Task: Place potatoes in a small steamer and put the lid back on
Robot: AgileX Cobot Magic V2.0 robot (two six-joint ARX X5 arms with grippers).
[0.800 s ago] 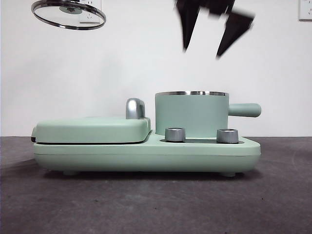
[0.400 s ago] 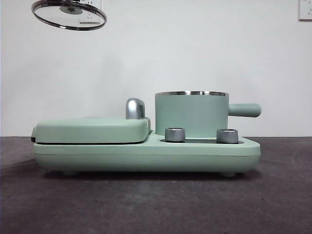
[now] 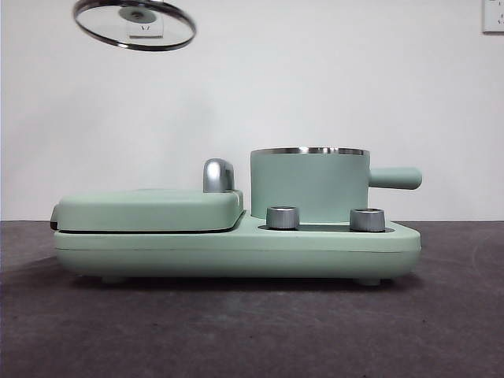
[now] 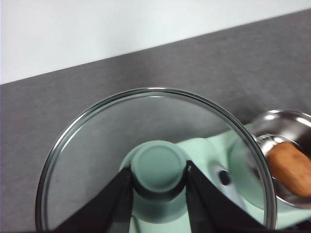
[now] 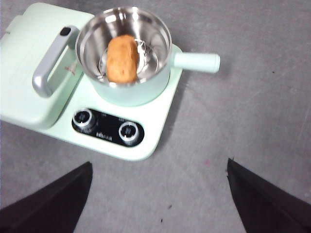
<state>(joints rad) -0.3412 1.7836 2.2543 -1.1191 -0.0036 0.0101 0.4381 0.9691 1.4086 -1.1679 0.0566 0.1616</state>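
The potato lies in the small steamer, which sits on the cooker base on the bench — the lid hangs above, its knob between the left fingers. The right fingers stand well apart from the steamer.

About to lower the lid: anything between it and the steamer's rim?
Nothing visible. The lid, held by its knob in the left gripper, hangs high and off to the side of the steamer. The steamer's mouth is open, with the potato lying down inside. The right gripper is raised, fingers apart.

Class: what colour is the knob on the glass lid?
Mint green knob, clearest in the left wrist view.
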